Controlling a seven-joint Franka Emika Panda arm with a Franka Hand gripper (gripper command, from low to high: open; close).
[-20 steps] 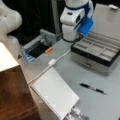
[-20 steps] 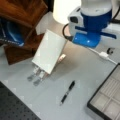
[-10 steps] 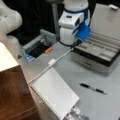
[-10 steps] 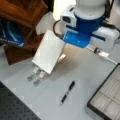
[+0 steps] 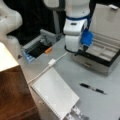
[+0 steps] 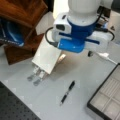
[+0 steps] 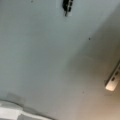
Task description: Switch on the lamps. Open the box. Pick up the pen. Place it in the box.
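The box (image 5: 100,53) stands open; the pen (image 6: 67,92) lies loose on the table (image 6: 50,100); gripper (image 6: 82,48) above, fingers open

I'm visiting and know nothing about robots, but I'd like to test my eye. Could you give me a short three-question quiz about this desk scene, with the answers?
1. True or false: the box has its lid raised.
2. Where is the pen lying? A) inside the box; B) on the grey table, outside the box; C) on the white spiral notebook.
3. Fill in: in a front view, a white ____ runs across the table between the notebook and the robot arm.

Key
1. True: the lid stands up and the beige compartments show.
2. B: the pen rests on bare table; nothing grips it.
3. Cable.

The gripper's fingers are partly visible in a front view.
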